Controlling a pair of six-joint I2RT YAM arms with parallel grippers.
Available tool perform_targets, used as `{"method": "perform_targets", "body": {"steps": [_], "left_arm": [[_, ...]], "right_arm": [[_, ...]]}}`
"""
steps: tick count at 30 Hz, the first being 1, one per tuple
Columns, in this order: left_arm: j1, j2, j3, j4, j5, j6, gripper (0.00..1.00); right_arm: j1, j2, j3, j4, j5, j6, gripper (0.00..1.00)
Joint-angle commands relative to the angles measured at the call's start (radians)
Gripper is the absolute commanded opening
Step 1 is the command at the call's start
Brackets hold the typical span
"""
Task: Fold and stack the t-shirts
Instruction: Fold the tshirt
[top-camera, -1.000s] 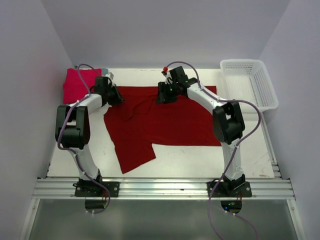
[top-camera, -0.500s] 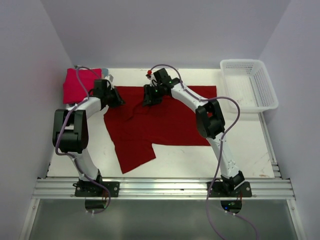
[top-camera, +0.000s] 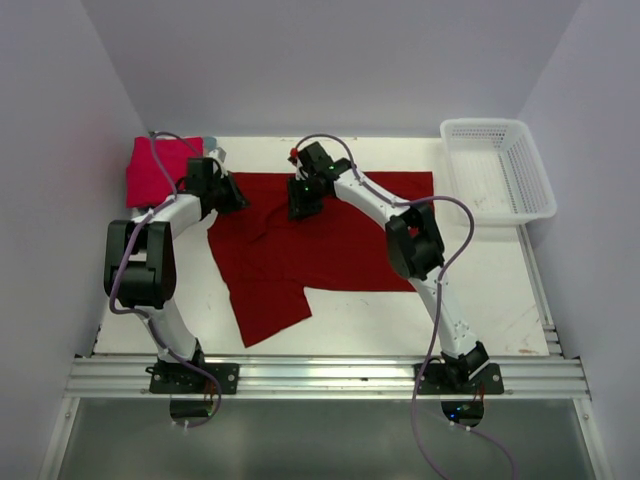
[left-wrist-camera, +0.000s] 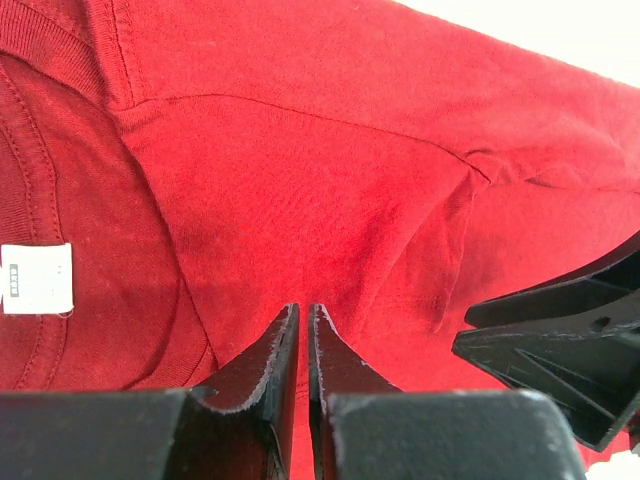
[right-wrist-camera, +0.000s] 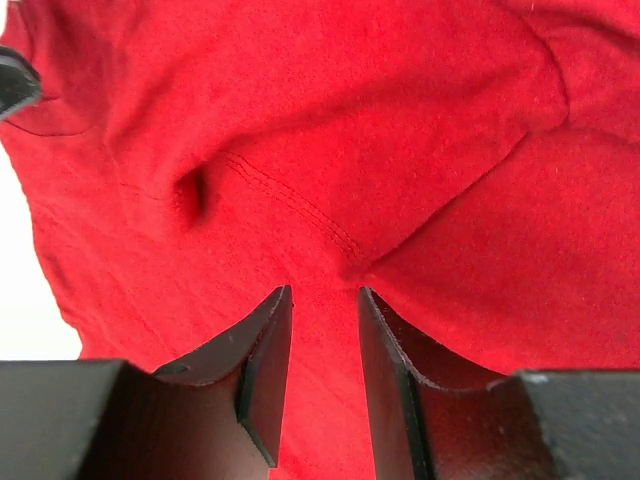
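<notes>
The dark crimson t-shirt (top-camera: 330, 245) lies spread on the white table, one sleeve hanging toward the front left. My left gripper (top-camera: 237, 195) is at its back left edge, jaws closed to a thin slit above the crimson cloth (left-wrist-camera: 300, 170), beside the collar label (left-wrist-camera: 35, 278). My right gripper (top-camera: 301, 205) is down on the shirt near the collar. Its jaws are a little apart, astride a raised fold of cloth (right-wrist-camera: 330, 230). The brighter pinkish-red t-shirt (top-camera: 152, 168) lies folded at the back left. The blue-grey t-shirt is not clearly in view.
A white mesh basket (top-camera: 500, 165) stands at the back right corner. Pale walls close in the table on the left, back and right. Bare tabletop (top-camera: 480, 290) shows at the right and front of the shirt. The right gripper's body shows in the left wrist view (left-wrist-camera: 560, 345).
My right gripper has moved left along the shirt's back edge, toward the left gripper. The left arm and the shirt have hardly moved.
</notes>
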Motion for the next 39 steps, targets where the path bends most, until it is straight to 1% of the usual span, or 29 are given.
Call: {"method": "perform_targets", "body": {"steps": [1, 16, 18, 22, 23, 25, 26, 29, 33, 39], "left_arm": [[0.002, -0.052, -0.009, 0.044, 0.016, -0.013, 0.11], [0.002, -0.053, -0.013, 0.041, 0.013, -0.013, 0.1], [0.002, -0.052, -0.012, 0.043, 0.013, -0.013, 0.1], [0.004, -0.049, -0.012, 0.043, 0.013, -0.013, 0.1], [0.004, -0.049, -0.01, 0.039, 0.013, -0.013, 0.1], [0.004, -0.048, -0.01, 0.039, 0.013, -0.012, 0.1], [0.004, -0.047, -0.01, 0.039, 0.013, -0.012, 0.09], [0.004, -0.045, -0.01, 0.039, 0.014, -0.012, 0.09], [0.004, -0.045, -0.01, 0.036, 0.014, -0.01, 0.09], [0.004, -0.045, -0.006, 0.033, 0.014, -0.008, 0.09]], "right_arm": [[0.016, -0.003, 0.033, -0.045, 0.076, -0.006, 0.36], [0.019, 0.081, 0.111, -0.055, 0.099, -0.001, 0.35], [0.019, 0.084, 0.113, -0.053, 0.102, -0.001, 0.33], [0.019, 0.078, 0.108, -0.051, 0.11, -0.001, 0.26], [0.019, 0.077, 0.107, -0.05, 0.111, -0.003, 0.2], [0.019, 0.066, 0.096, -0.045, 0.114, -0.003, 0.15], [0.019, 0.061, 0.085, -0.042, 0.118, -0.007, 0.1], [0.019, 0.044, 0.073, -0.036, 0.121, -0.012, 0.02], [0.019, 0.015, 0.047, -0.032, 0.127, -0.021, 0.0], [0.019, -0.049, 0.013, -0.021, 0.148, -0.036, 0.01]]}}
